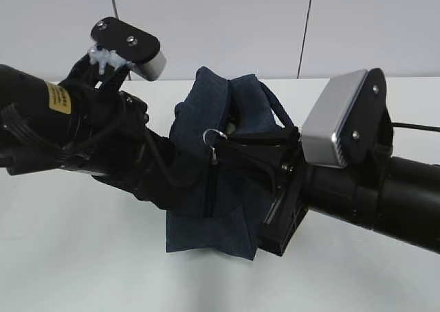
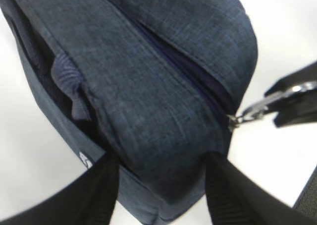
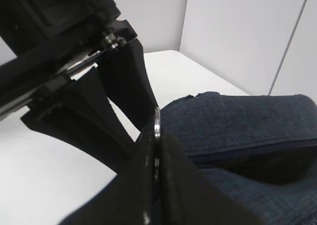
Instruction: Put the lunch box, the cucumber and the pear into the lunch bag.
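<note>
The dark navy lunch bag [image 1: 206,209] stands mid-table, its top zipper partly open toward the far end. My left gripper [image 2: 162,161] is closing on the bag's near end between its black fingers [image 2: 104,185]. My right gripper [image 3: 157,136] is shut on the silver ring pull [image 1: 213,137], which also shows edge-on as the ring pull [image 3: 157,123] between the pads and as the ring pull [image 2: 257,108] at the bag's [image 2: 163,86] zipper end. The lunch box, the cucumber and the pear are out of view; something pale shows faintly inside the opening.
A corded loop handle [image 1: 278,116] hangs off the bag's right side. Both arms crowd the bag from left and right. White table [image 1: 82,257] lies in front, with a white panelled wall behind.
</note>
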Controlling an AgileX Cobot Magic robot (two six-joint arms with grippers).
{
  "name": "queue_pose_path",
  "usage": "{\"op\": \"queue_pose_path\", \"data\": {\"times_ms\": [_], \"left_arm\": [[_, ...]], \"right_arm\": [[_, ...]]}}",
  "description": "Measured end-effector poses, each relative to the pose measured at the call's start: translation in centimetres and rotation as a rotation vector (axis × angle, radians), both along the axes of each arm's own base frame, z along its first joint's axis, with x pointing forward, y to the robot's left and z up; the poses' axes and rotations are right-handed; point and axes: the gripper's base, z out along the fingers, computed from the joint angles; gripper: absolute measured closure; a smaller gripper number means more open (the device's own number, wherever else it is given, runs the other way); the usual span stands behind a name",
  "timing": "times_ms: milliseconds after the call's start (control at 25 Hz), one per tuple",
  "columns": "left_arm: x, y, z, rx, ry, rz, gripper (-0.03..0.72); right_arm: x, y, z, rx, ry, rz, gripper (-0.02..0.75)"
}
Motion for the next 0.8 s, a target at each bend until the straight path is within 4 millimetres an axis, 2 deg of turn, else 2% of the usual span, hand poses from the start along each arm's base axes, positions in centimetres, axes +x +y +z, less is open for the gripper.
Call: {"op": "queue_pose_path", "data": {"times_ms": [200,440,520,640,800], "left_arm": [[0.3,-0.2,-0.3,-0.006,-0.009,0.004,0.433],[0.8,-0.7,-1.6,0.021,0.023,0.006,0.452],[0.7,-0.7,-1.7,0.026,0.031,0.005,0.5],[0.7,-0.6,-1.7,0.034,0.042,0.003,0.631],[0.6,-0.6,-1.8,0.043,0.053,0.0,0.674]], "right_arm": [[-0.1,-0.2,0.3,-0.01,-0.002,-0.009,0.738],[-0.1,-0.2,0.0,-0.044,0.014,-0.01,0.738],[-0.2,-0.2,0.0,-0.045,0.016,-0.01,0.738],[-0.1,-0.2,-0.1,-0.048,0.018,-0.011,0.738],[-0.1,-0.2,-0.1,-0.049,0.019,-0.012,0.738]]}}
